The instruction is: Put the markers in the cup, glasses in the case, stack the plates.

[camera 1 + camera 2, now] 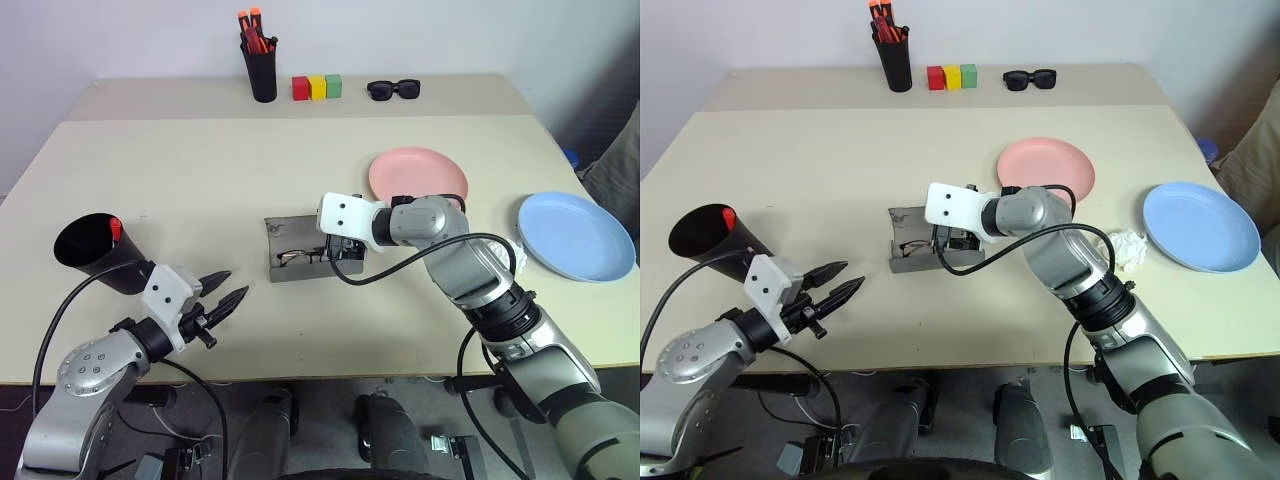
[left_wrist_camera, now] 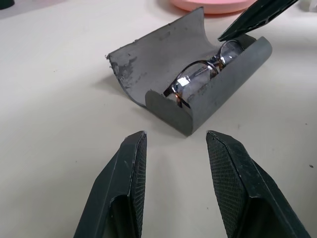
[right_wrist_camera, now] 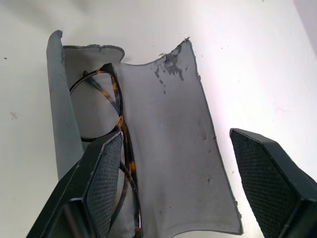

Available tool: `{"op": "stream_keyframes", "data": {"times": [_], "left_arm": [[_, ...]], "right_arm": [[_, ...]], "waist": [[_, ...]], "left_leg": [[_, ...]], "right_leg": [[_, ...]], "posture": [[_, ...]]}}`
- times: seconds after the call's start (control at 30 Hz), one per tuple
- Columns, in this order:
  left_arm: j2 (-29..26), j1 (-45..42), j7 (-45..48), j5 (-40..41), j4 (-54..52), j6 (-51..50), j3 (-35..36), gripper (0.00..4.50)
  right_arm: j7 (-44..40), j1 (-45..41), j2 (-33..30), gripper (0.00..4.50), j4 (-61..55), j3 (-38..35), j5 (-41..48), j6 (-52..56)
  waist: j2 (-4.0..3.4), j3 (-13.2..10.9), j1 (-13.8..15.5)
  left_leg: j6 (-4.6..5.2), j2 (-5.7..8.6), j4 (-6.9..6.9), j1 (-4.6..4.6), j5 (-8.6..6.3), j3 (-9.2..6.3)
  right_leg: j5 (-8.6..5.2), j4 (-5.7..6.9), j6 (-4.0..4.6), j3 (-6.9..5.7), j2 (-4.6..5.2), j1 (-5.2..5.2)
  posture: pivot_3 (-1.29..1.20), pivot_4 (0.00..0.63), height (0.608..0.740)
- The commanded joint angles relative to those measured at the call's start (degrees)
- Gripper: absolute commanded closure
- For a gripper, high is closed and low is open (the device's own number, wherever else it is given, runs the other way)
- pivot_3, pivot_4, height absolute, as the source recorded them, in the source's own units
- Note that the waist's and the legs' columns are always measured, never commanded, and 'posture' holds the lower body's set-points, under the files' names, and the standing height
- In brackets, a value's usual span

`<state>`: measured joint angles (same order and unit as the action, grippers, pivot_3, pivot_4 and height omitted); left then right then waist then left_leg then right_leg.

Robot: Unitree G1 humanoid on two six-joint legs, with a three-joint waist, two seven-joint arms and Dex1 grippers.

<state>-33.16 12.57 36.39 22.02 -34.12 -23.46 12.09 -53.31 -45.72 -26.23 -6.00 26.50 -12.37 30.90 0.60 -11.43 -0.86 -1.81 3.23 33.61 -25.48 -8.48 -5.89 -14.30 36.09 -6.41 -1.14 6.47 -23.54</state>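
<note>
Both eye views look down and forward from above over the beige rectangular table (image 1: pixel 200 200), taking in the same scene. Each wrist view looks from close by, at opposite ends, onto the open grey hard-sided case (image 2: pixel 168 59) with the brown tortoiseshell glasses (image 3: pixel 106 114) inside.

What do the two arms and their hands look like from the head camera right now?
Both arms are silver-grey metal with rounded joint housings and darker grey segments, and a loose black cable loops along each. Each wrist carries a white boxy block. The left hand and right hand each have two black, tapered, pointed fingers with finely textured inner pads.
</note>
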Motion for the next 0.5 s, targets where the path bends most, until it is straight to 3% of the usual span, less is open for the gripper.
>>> {"op": "stream_keyframes", "data": {"times": [0.03,0.17,0.27,0.33,0.5], "left_arm": [[-0.32,-0.67,0.02,0.87,-1.42,0.18,0.22,2.59],[0.06,-5.43,-2.46,5.2,-0.89,-7.7,0.77,2.59],[1.4,-13.33,-7.32,8.83,0.5,-16.88,0.27,3.48],[2.16,-21.61,-10.41,7.88,2.1,-20.81,-2.27,4.46],[7.47,-40.55,-19.77,5.56,12.87,-31.05,-5.07,4.46]], "right_arm": [[1.49,0.2,0.44,1.01,-1.59,0.05,-0.86,-1.68],[1.17,0.18,0.25,1.01,-2.48,-3.05,1.72,-2.29],[-0.18,2.02,-2.43,0.94,-3.91,-5.64,4.42,-9.56],[-2.22,5.76,-5.62,0.94,-6.04,-8.36,7.27,-14.34],[-3.36,14.05,-11.06,0.94,-8.61,-13.61,11.16,-18.53]], "waist": [[0.0,0.0,0.0],[0.0,0.0,0.2],[0.01,0.0,0.52],[0.06,0.02,0.96],[0.16,0.02,1.46]], "left_leg": [[0.0,0.0,0.0,0.0,0.0,0.0],[0.0,0.0,0.0,-0.01,0.0,-0.02],[0.0,0.03,0.04,0.01,0.0,-0.07],[0.0,0.05,0.16,0.01,0.0,-0.12],[0.13,0.14,0.33,0.01,0.11,0.03]], "right_leg": [[0.0,0.0,0.0,0.0,0.0,0.0],[0.0,0.01,0.0,0.0,-0.01,0.0],[0.0,0.0,-0.03,-0.05,-0.01,0.06],[0.01,-0.01,-0.05,-0.13,0.0,0.14],[0.1,0.02,-0.32,-0.22,-0.04,0.5]], "posture": [[0.0,0.15,0.74],[0.0,0.15,0.74],[0.0,0.15,0.74],[0.0,0.15,0.74],[0.0,0.15,0.74]]}}
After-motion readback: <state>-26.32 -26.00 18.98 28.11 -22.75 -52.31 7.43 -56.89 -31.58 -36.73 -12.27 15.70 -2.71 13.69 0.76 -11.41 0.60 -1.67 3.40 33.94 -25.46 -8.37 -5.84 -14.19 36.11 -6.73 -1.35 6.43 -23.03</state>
